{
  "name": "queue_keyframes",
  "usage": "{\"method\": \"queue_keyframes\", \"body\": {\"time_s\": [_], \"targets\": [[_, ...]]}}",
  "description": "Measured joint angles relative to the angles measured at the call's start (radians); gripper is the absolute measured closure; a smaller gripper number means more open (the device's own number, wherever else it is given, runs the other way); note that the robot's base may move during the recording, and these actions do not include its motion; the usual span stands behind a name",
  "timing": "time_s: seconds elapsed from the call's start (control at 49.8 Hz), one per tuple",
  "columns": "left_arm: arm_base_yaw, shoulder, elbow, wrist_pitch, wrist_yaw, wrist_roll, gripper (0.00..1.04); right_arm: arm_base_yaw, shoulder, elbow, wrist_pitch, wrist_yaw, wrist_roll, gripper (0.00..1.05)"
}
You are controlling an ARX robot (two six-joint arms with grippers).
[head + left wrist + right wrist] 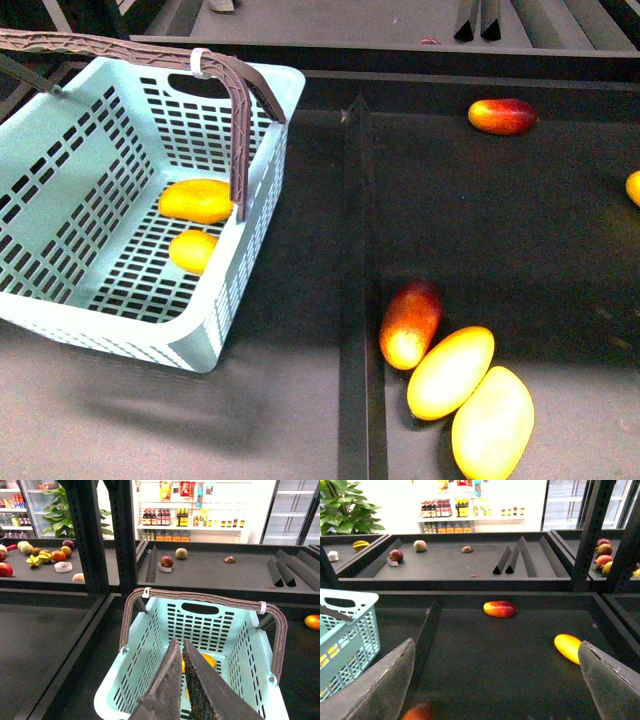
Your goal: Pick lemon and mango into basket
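Since both the mango [196, 200] and the lemon [192, 250] lie side by side on the floor of the basket [60, 180], I judge the placing done. My left claw [182, 647] hangs above the basket with its fingers together and, as far as I can tell, empty. My right claw [495, 665] gapes wide over the bench [485, 645]. Next calls only for withdrawing clear of the handle [200, 599].

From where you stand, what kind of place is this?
Likely a grocery store's produce section: dark display bins with loose fruit, shelves of bottles behind, and a teal shopping basket holding two yellow fruits.
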State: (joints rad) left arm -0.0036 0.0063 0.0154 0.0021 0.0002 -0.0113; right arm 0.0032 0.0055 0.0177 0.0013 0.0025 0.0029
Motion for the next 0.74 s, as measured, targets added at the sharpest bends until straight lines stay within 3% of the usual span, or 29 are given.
{"method": "queue_keyframes", "body": {"time_s": [0.542,0.743], "targets": [[0.0,0.0,0.0,0.0,0.0,0.0,0.06,0.0,0.0,0.0,0.0,0.0,0.0,0.09],[0.0,0.0,0.0,0.0,0.0,0.002,0.07,0.0,0.0,0.0,0.0,0.0,0.0,0.09]]}}
